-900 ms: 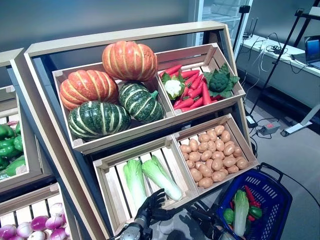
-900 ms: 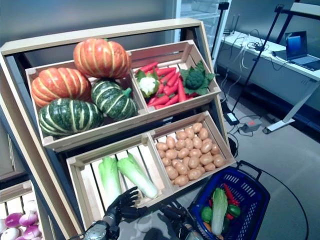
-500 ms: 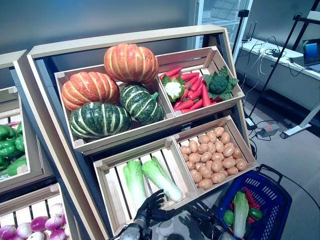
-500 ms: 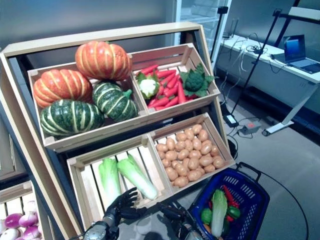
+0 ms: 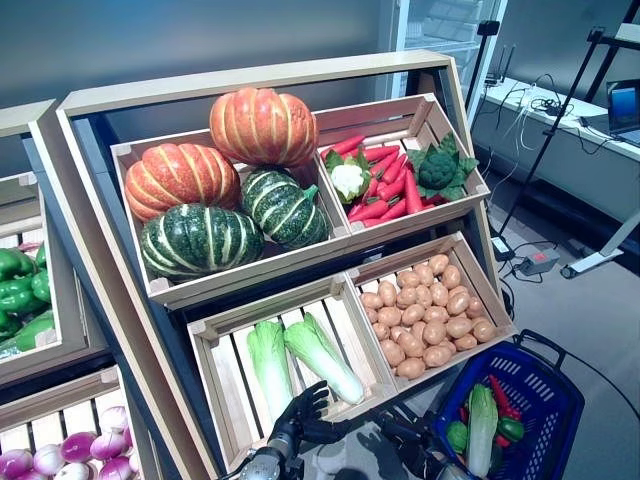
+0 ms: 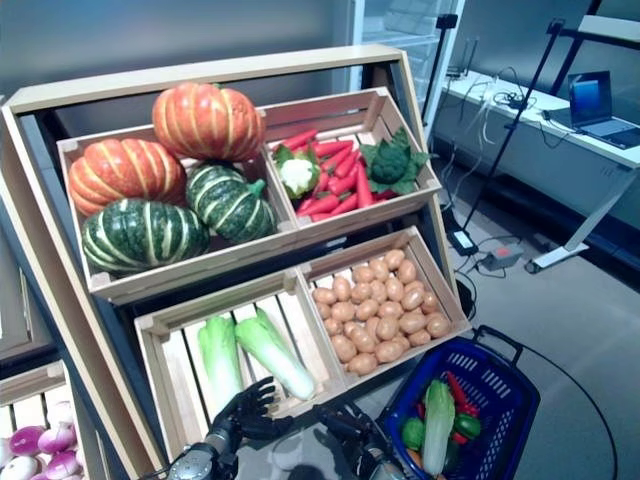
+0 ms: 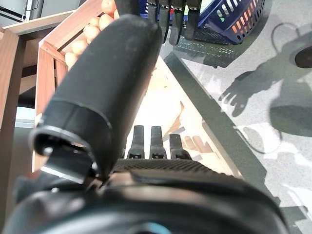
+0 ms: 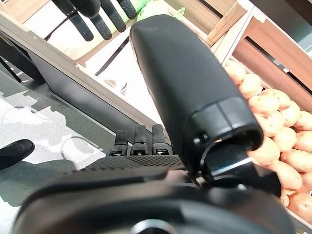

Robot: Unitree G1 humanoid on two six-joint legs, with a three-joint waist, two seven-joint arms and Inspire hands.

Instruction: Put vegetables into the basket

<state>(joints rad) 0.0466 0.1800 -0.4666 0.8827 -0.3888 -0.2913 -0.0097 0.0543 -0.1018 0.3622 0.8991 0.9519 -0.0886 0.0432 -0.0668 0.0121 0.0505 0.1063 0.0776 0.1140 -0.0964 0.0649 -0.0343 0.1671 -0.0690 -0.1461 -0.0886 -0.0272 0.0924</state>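
The blue plastic basket point(image 5: 545, 375) stands on the floor at the lower right. In it lie a pale green cabbage point(image 5: 481, 420), round green vegetables point(image 5: 457, 435) and red peppers point(image 5: 497, 388). My left hand point(image 5: 303, 412) is open and empty, fingers straight, at the front edge of the lower left crate point(image 5: 232, 395), just below a pale green cabbage point(image 5: 322, 358) lying there. It also shows in the left wrist view point(image 7: 112, 87). My right hand point(image 5: 405, 440) is open and empty, low in front of the stand, left of the basket. It also shows in the right wrist view point(image 8: 180, 83).
The wooden stand point(image 5: 250, 85) has several crates of vegetables and fills the middle. A second stand point(image 5: 30, 330) is at the left. A desk with a laptop point(image 5: 622, 100) and cables on the floor point(image 5: 535, 258) lie at the right.
The camera has shifted slightly. Both hands stay where they were, open and empty.
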